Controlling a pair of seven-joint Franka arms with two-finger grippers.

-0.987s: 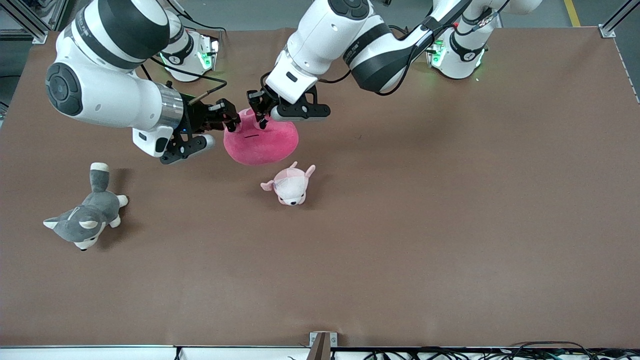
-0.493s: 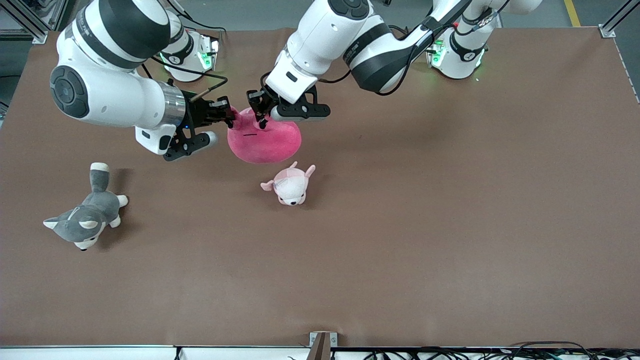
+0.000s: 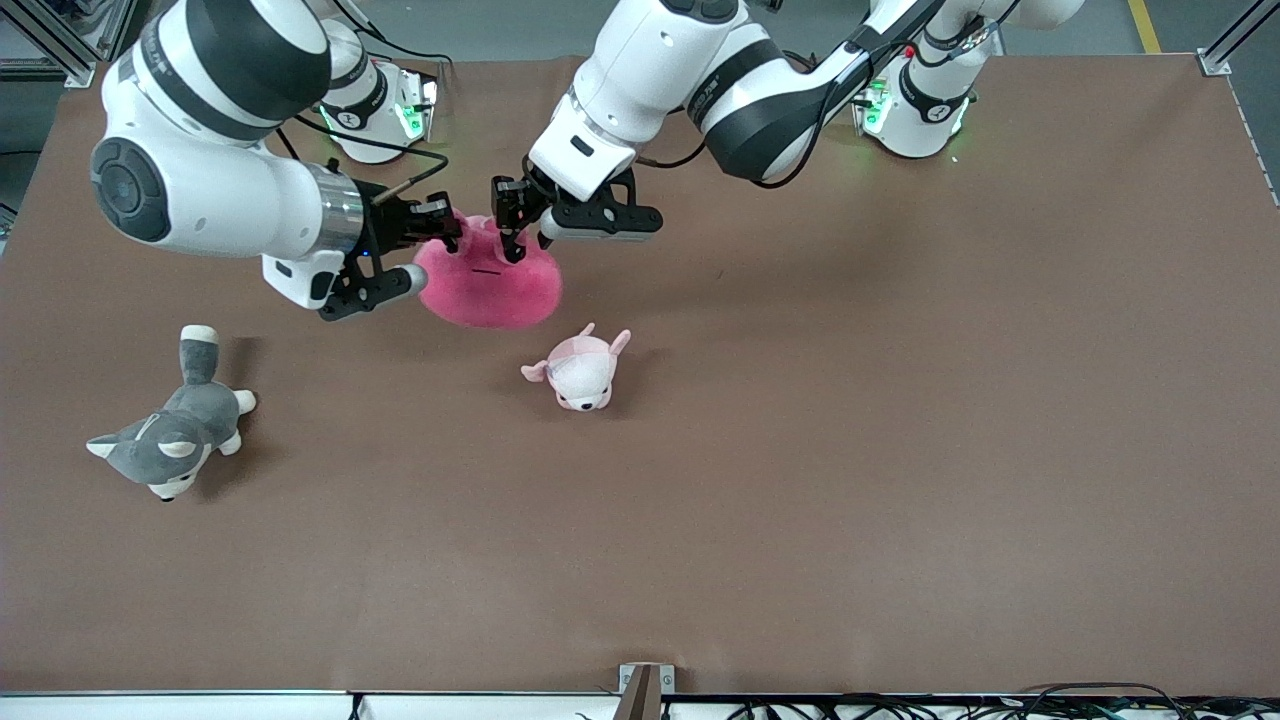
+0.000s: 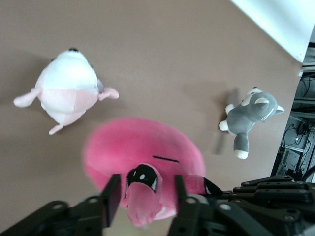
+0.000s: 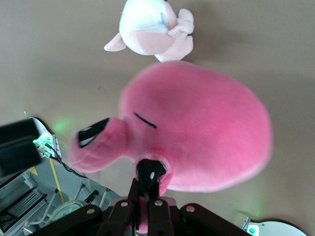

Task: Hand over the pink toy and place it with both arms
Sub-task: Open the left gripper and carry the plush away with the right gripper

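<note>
The pink toy [image 3: 490, 287], a hot pink rounded plush with a thin line mouth, hangs over the brown table. My right gripper [image 3: 448, 228] is shut on one of its dark eye flaps; in the right wrist view the gripper [image 5: 147, 199] pinches the flap and the pink toy [image 5: 197, 132] hangs below it. My left gripper [image 3: 516, 238] stands open over the toy's top. In the left wrist view its fingers [image 4: 112, 196] straddle the other eye flap of the pink toy [image 4: 147, 145] with a gap on each side, gripper [image 4: 146, 196] touching nothing.
A small pale pink-and-white plush [image 3: 580, 372] lies on the table [image 3: 800, 450] nearer the front camera than the toy. A grey-and-white husky plush [image 3: 170, 435] lies toward the right arm's end. Both arms crowd over the toy.
My right gripper shut on the pink toy's eye flap. My left gripper then opened and let go. The toy has shifted toward the right arm's end.
</note>
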